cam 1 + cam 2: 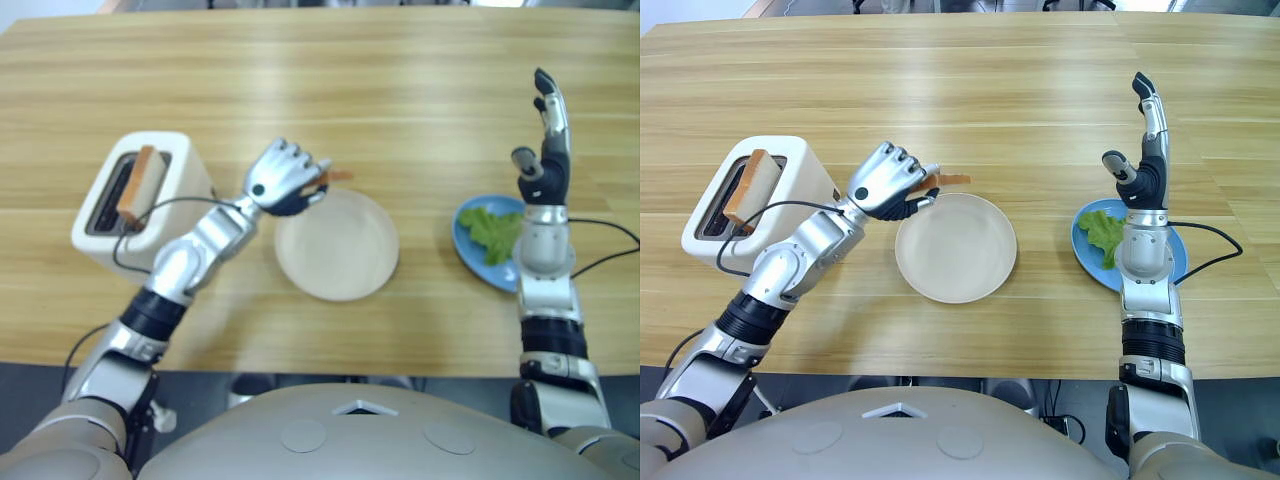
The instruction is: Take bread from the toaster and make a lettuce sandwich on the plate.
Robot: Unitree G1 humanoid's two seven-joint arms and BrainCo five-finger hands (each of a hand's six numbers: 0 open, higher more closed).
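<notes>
Step in hand: as I judge it, I am bringing the first slice to the plate, so the sandwich has barely begun.
Left hand: my left hand [885, 180] hangs well above the tabletop [990, 90], between the toaster [790, 185] and the cream plate [1005, 262].
Left fingers: they are curled together and clamped on one end of a toasted bread slice [952, 180]. The free end pokes out to the right, over the plate's far-left rim.
Why held so: gripping it by the end leaves most of the slice clear of my fingers, so I judge it can lie flat on the plate when I let go.
Second slice: another piece of bread [745, 188] stands upright in the toaster's slot, at the far left of the scene, with its top edge out where fingers could take it.
Cream plate: it is bare, near the middle of the tabletop, between the toaster and the lettuce.
Right hand: my right hand [1145, 165] is held upright over the blue plate [1180, 255], well apart from the cream plate.
Right fingers: they are spread and straight, pointing to the far side, and hold nothing.
Lettuce: the green leaf [1100, 230] lies on the left part of the blue plate, just beside my right wrist. I judge the hand waits there so it is close to the leaf.
Risk: the slice sits at the plate's edge, so letting go here might tip it onto the wood.
</notes>
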